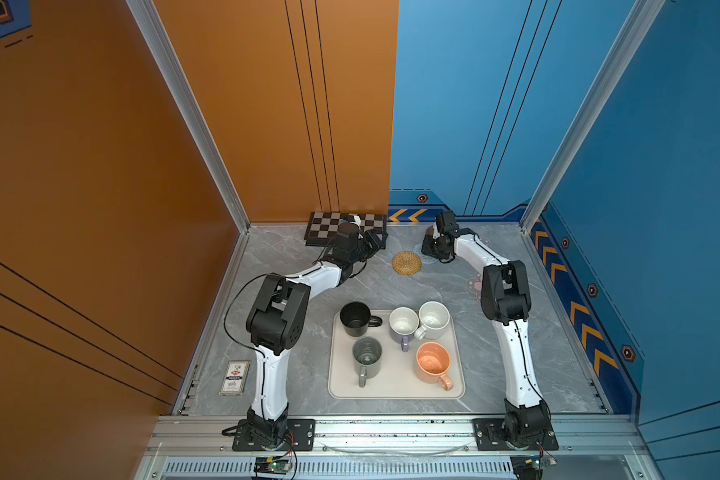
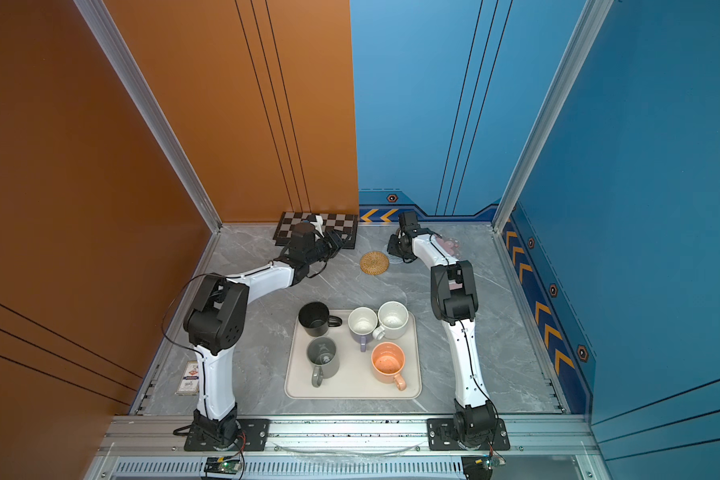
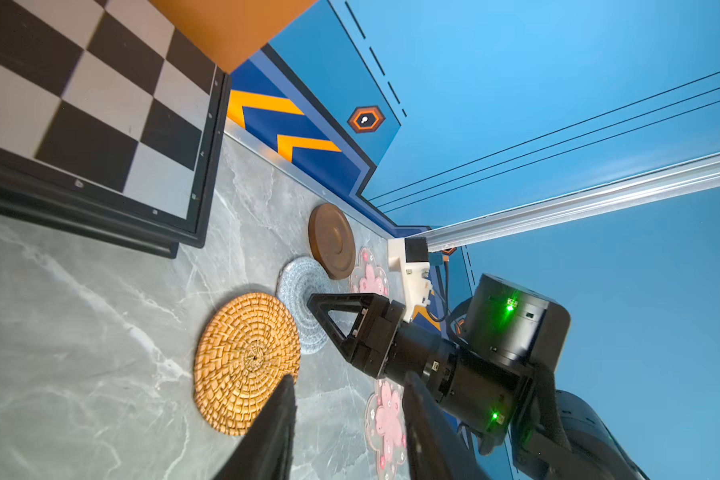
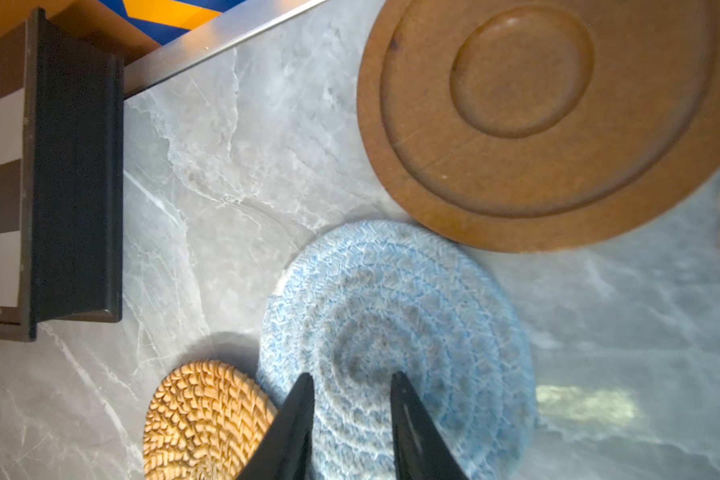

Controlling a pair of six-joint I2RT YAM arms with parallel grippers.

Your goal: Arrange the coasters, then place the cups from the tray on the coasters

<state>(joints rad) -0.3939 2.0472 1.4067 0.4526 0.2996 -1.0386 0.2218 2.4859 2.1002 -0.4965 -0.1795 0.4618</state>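
Both top views: five cups (image 1: pixel 404 323) on tray (image 1: pixel 395 394); rattan coaster (image 1: pixel 406 262) beyond, mid-table.
Left wrist: left gripper (image 3: pixel 348 378) parted, empty, near rattan coaster.
Right wrist: right gripper (image 4: pixel 352 376) parted, tips at light-blue coaster (image 4: pixel 391 299); wooden disc (image 4: pixel 528 112) touching it.

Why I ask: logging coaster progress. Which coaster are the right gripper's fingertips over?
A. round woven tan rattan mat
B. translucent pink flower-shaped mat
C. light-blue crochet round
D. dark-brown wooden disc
C: in the right wrist view, both tips of the right gripper sit over the light-blue crochet coaster, with the round woven tan rattan coaster just beside them.
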